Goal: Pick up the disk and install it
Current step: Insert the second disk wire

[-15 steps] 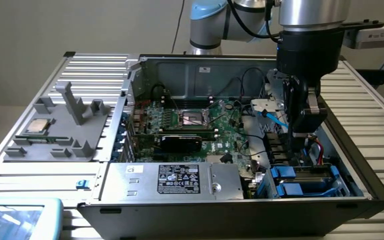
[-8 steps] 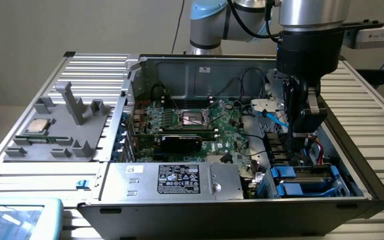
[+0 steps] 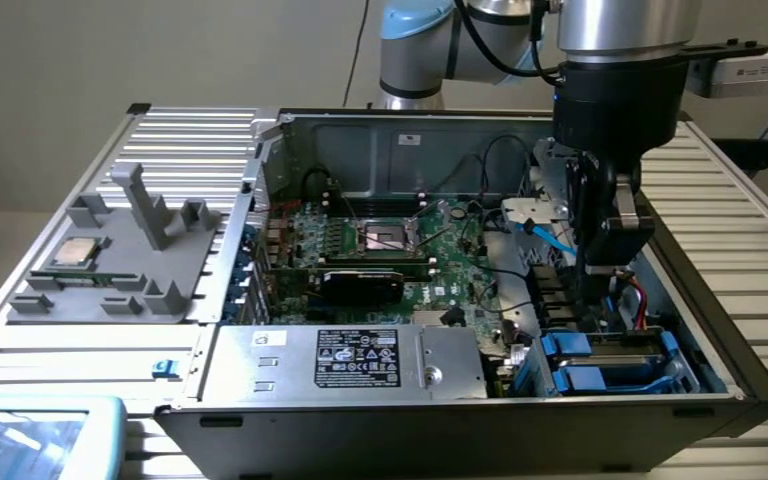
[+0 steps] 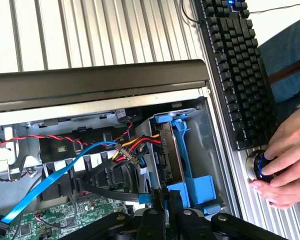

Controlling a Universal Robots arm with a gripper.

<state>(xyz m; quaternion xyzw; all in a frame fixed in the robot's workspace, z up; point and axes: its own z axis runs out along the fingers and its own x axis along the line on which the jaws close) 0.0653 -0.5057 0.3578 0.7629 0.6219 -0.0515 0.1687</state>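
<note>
In the exterior view the arm reaches down into the open computer case (image 3: 357, 125), its black claw (image 3: 607, 262) low in the part of the case toward the exterior view's right, just above the blue drive bays (image 3: 611, 362). From here the green motherboard (image 3: 398, 250) lies across the middle of the case floor, the large silver box with a black sticker (image 3: 344, 360) sits along the near wall, and a grey fixture (image 3: 124, 262) rests on the ribbed metal worktop (image 3: 91, 355) toward the exterior view's left, carrying a small square silver chip (image 3: 75, 252). The wrist view brings in what that angle hides: the disk (image 4: 169, 152) stands on edge inside the drive cage, dark metal framed by its blue plastic carrier (image 4: 187, 150), with red, yellow and black wires (image 4: 135, 145) and a flat blue cable (image 4: 50, 187) running up beside it. The claw (image 4: 164, 210) shows here as black fingers (image 4: 155, 220) drawn narrow at the carrier's near end, touching or almost touching it; whether they grip the carrier I cannot tell. This view also shows a black keyboard (image 4: 235, 65) lying on the worktop beside the case, and a person's hand (image 4: 285, 165) resting on a round knob with a blue ring (image 4: 257, 167) just past the keyboard's end.
</note>
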